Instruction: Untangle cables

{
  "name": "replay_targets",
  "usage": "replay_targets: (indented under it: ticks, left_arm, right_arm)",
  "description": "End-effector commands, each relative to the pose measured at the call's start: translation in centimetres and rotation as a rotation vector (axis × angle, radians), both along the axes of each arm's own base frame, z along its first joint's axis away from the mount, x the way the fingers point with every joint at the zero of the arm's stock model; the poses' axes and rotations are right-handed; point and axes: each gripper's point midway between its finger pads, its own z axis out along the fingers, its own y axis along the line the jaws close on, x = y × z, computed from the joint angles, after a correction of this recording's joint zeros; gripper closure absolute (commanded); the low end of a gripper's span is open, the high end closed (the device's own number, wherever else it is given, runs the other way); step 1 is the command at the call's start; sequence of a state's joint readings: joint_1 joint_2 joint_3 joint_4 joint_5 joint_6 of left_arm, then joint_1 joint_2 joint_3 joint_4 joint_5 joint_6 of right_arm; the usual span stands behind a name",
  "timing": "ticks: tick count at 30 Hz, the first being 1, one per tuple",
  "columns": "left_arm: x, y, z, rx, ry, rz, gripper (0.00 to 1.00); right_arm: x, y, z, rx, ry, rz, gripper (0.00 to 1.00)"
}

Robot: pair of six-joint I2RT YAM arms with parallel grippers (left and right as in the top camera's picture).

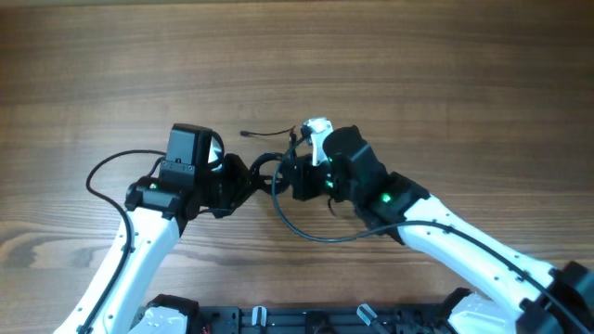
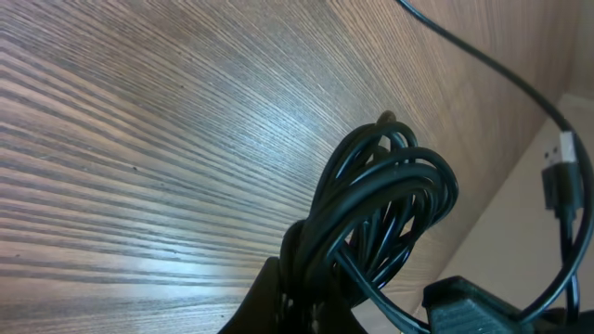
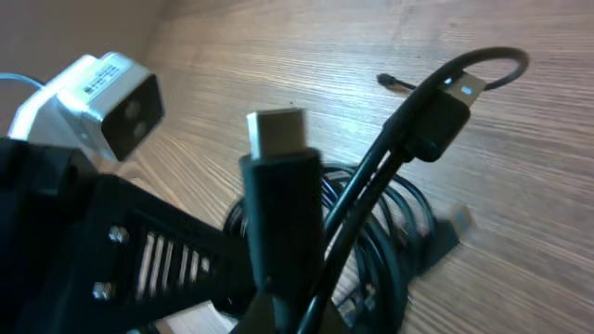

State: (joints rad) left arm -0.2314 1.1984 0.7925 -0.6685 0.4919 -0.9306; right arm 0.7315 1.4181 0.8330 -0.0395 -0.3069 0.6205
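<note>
Two claws meet mid-surface. The left claw (image 1: pixel 252 178) is clenched on the cables (image 2: pixel 371 148), one coil of several thin black loops lying between both claws over the wooden surface (image 1: pixel 418 56). The right claw (image 1: pixel 290 178) sits just beside the coil; whether it grips, I cannot tell. Its wrist view shows two plugs: an upright plug (image 3: pixel 278 139) and a black plug (image 3: pixel 436 121) with a bare metal tip. One tiny cable end (image 1: pixel 249 134) sticks out in the air.

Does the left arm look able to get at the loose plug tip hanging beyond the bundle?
Probably not yet: the left claw seems shut on the cable coil. The plug tip hangs uncovered above the table close by, so reach looks fine once freed.
</note>
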Motion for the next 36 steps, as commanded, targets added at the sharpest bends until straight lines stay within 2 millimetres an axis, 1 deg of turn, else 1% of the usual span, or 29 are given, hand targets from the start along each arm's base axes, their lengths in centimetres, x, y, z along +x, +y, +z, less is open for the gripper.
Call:
replay_targets:
  ticks: [1, 4, 7, 10, 13, 14, 17, 18, 19, 20, 22, 23, 26, 27, 28, 29, 30, 31, 32, 34, 36]
  left_arm:
    - [-0.9, -2.3, 2.1, -0.121, -0.048, -0.114, 0.96]
    - [-0.8, -3.7, 2.8, -0.149, -0.091, -0.161, 0.96]
    - [-0.1, -5.3, 4.3, -0.19, -0.184, -0.214, 0.96]
    - [0.5, -5.7, 5.1, -0.21, -0.228, -0.223, 0.96]
    - [0.5, -5.7, 5.1, -0.21, -0.225, -0.222, 0.96]
    - [0.4, -5.7, 5.1, -0.213, -0.223, -0.224, 0.96]
    - [0.5, -5.6, 5.1, -0.213, -0.225, -0.221, 0.96]
    - [0.6, -5.5, 5.1, -0.212, -0.225, -0.216, 0.96]
    - [0.6, -5.4, 5.0, -0.211, -0.223, -0.211, 0.96]
    - [0.8, -5.1, 5.0, -0.21, -0.222, -0.202, 0.96]
    - [0.9, -4.6, 4.8, -0.201, -0.21, -0.183, 0.96]
    - [0.9, -4.3, 4.6, -0.194, -0.2, -0.173, 0.96]
    - [0.9, -3.1, 3.7, -0.161, -0.158, -0.13, 0.96]
    - [0.9, -2.7, 3.5, -0.154, -0.148, -0.114, 0.96]
    - [1.0, -2.5, 3.4, -0.152, -0.144, -0.103, 0.96]
    - [1.1, -2.4, 3.4, -0.152, -0.14, -0.092, 0.96]
    - [1.3, -2.1, 3.3, -0.154, -0.122, -0.056, 0.96]
    - [1.5, -1.9, 3.3, -0.157, -0.107, -0.029, 0.96]
    - [1.7, -1.6, 3.2, -0.156, -0.09, 0.008, 0.96]
    - [2.0, -1.2, 2.9, -0.145, -0.073, 0.055, 0.96]
    - [2.0, -1.2, 2.9, -0.158, -0.047, 0.086, 0.96]
  right_arm:
    - [-0.8, 2.0, -0.6, 0.036, 0.033, 0.065, 0.96]
    - [-0.7, 2.0, -1.1, 0.031, 0.046, 0.061, 0.95]
    - [-0.9, 1.8, -1.8, 0.016, 0.079, 0.052, 0.95]
    - [-1.2, 1.5, -2.4, -0.005, 0.1, 0.05, 0.95]
    - [-1.2, 0.8, -3.3, -0.049, 0.118, 0.02, 0.95]
    - [-1.2, 0.5, -3.6, -0.064, 0.121, 0.009, 0.94]
    - [-1.2, -0.2, -4.3, -0.1, 0.134, -0.013, 0.84]
    - [-1.1, -0.5, -4.5, -0.117, 0.138, -0.025, 0.79]
    - [-1.0, -0.9, -4.9, -0.136, 0.14, -0.04, 0.72]
    - [-0.9, -1.3, -5.1, -0.154, 0.14, -0.054, 0.53]
    - [-0.5, -1.9, -4.7, -0.159, 0.12, -0.056, 0.05]
    - [-0.1, -2.2, -4.1, -0.152, 0.104, -0.061, 0.0]
    - [1.3, -4.2, -0.5, -0.093, 0.04, -0.121, 0.0]
    - [1.5, -5.2, 1.5, -0.059, 0.008, -0.143, 0.0]
    - [1.4, -5.7, 2.7, -0.038, -0.009, -0.147, 0.0]
    - [1.1, -5.9, 3.5, -0.026, -0.021, -0.142, 0.0]
    - [0.4, -6.3, 4.5, -0.018, -0.036, -0.13, 0.0]
    - [-0.1, -6.6, 4.8, -0.025, -0.043, -0.121, 0.0]
    - [-1.0, -7.1, 4.7, -0.044, -0.031, -0.114, 0.0]
    - [-2.6, -8.4, 3.3, -0.08, 0.093, -0.16, 0.0]
    - [-3.9, -9.1, 1.5, -0.071, 0.275, -0.26, 0.01]
